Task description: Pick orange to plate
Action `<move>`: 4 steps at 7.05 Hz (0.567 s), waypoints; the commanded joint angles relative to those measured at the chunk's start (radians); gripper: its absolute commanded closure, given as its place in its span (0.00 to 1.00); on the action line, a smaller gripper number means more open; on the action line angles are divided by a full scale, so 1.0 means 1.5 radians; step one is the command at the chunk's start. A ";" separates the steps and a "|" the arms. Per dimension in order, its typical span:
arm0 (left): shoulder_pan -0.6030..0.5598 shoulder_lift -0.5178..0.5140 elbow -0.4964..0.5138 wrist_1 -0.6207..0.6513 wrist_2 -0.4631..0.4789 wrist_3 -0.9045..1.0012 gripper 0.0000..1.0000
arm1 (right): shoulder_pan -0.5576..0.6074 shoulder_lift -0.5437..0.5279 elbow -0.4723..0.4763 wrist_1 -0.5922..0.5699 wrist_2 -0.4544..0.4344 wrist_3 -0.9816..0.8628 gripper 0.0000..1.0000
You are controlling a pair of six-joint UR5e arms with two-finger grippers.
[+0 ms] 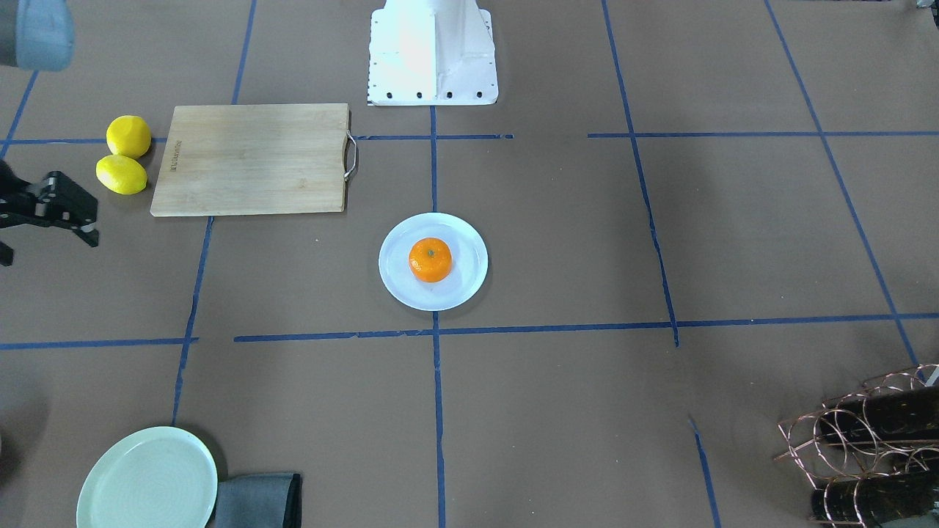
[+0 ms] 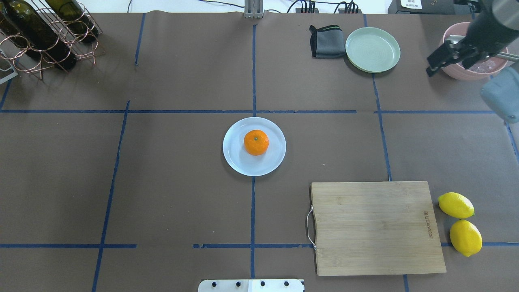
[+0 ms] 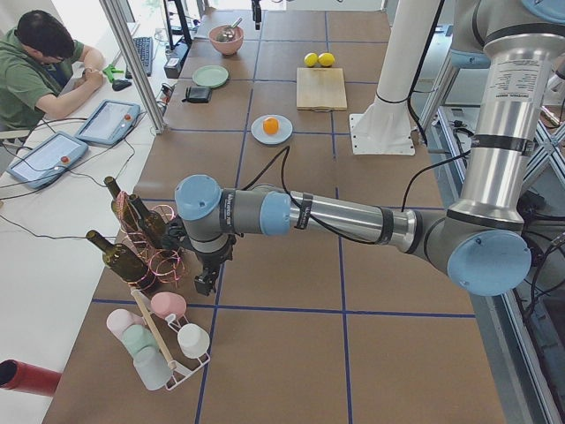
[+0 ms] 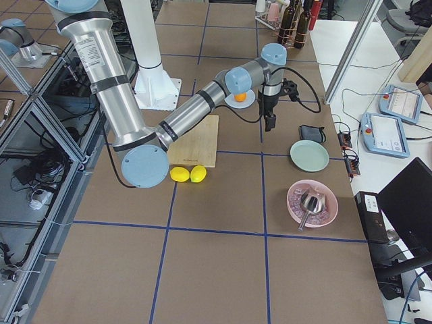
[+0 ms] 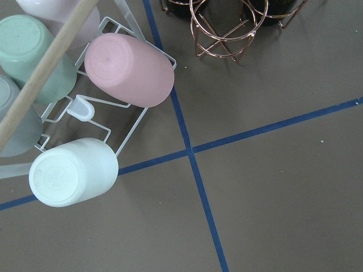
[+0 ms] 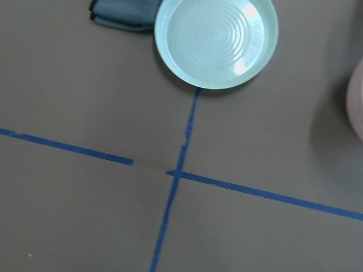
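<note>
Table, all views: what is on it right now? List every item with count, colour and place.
orange: 1, bright orange, on the plate
plate: 1, bluish-white, table centre
cutting board: 1, wooden, robot's right, near the base
lemons: 2, yellow, beside the cutting board
green plate: 1, pale green, far right
cloth: 1, grey, beside the green plate
bowl: 1, pink, far right corner
wine rack: 1, copper, dark bottles, far left
cup rack: 1, white wire, pastel cups, left end
right gripper: black, open, raised near the green plate
left gripper: black, near the wine rack, open
</note>
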 commanded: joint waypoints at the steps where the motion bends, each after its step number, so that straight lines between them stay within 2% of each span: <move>1: 0.001 0.004 0.032 -0.005 0.001 -0.006 0.00 | 0.082 -0.059 -0.055 0.001 0.005 -0.160 0.00; 2: 0.001 0.006 0.054 -0.004 0.000 -0.006 0.00 | 0.136 -0.072 -0.108 0.000 0.024 -0.253 0.00; 3: 0.002 0.008 0.057 -0.005 0.001 -0.008 0.00 | 0.205 -0.081 -0.182 0.004 0.082 -0.328 0.00; 4: 0.002 0.009 0.059 -0.006 0.001 -0.032 0.00 | 0.232 -0.109 -0.199 0.008 0.079 -0.374 0.00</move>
